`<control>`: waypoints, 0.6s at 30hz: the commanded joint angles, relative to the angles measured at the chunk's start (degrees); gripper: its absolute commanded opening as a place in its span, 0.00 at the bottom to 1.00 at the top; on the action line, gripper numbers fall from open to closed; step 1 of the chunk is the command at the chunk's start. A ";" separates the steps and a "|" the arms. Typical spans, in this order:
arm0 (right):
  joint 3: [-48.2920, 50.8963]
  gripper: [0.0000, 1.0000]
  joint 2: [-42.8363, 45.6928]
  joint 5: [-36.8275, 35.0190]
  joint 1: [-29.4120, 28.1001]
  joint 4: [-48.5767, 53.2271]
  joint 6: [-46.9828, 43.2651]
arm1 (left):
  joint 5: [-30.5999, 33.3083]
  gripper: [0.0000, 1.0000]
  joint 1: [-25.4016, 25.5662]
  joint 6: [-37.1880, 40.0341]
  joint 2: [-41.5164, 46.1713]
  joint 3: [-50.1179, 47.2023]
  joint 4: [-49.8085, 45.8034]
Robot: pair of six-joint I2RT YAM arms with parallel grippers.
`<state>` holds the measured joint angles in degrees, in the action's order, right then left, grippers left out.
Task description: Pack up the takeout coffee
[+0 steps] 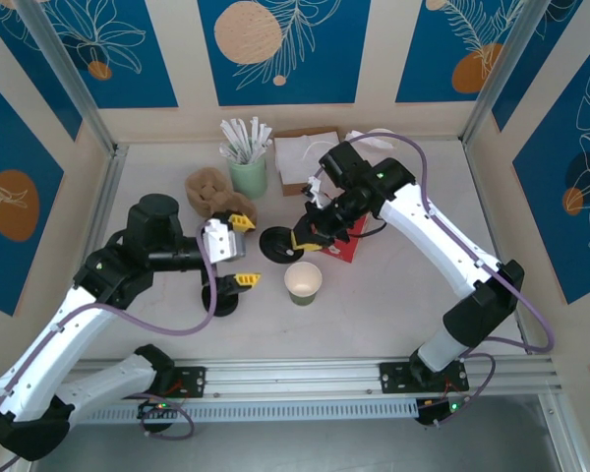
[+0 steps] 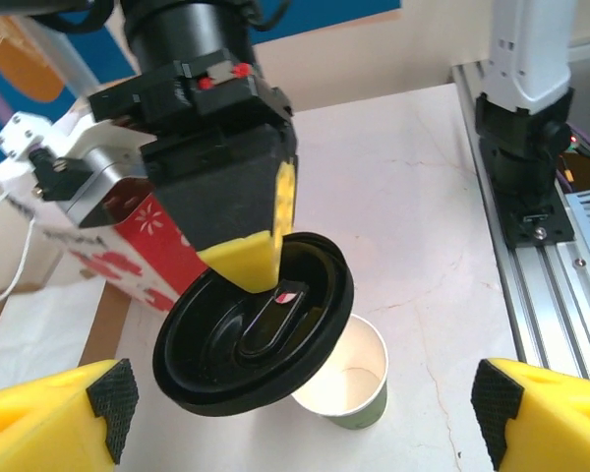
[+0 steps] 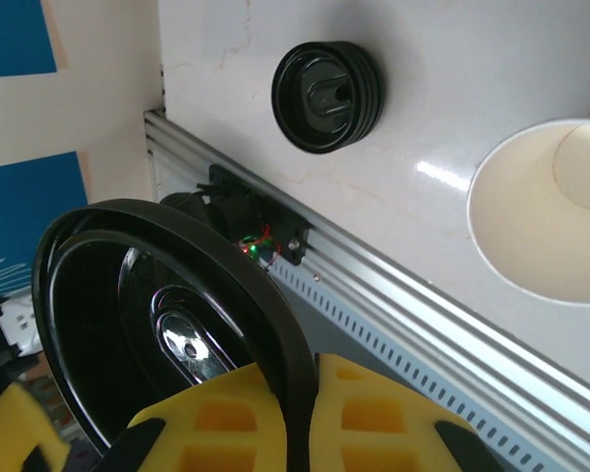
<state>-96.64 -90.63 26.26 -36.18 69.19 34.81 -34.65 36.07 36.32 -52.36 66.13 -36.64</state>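
Blue leaf-print panels walled a white marble worktop [image 1: 393, 295]. Landmark: red-and-white bag [image 1: 352, 241]. The coffee cup [image 1: 303, 282] stood upright just in front of the bag and a little left of it. Its long axis was vertical, its mouth pointed up, uncovered, and the inside was pale. The black lid [image 1: 275, 244] hung tilted just left of the bag, off the cup. The right gripper [image 1: 308, 239] was clamped on the lid's rim. The left gripper [image 1: 242, 251] sat further left of the bag, fingers wide apart, holding nothing. A low lid stack [image 1: 221, 295] lay front-left of the bag.
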 commanded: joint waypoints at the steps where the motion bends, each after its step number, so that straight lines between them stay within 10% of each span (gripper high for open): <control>1: 0.55 0.00 1.25 6.78 0.50 3.89 -2.10 | -4.37 0.85 1.30 7.28 -0.58 -0.61 1.48; 18: 1.37 0.00 1.08 8.10 0.76 6.21 -3.78 | 0.32 0.59 4.46 13.38 -6.95 2.79 -2.16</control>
<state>-95.72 -90.56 32.01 -35.77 73.17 32.25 -33.80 39.79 47.16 -58.76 66.39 -36.86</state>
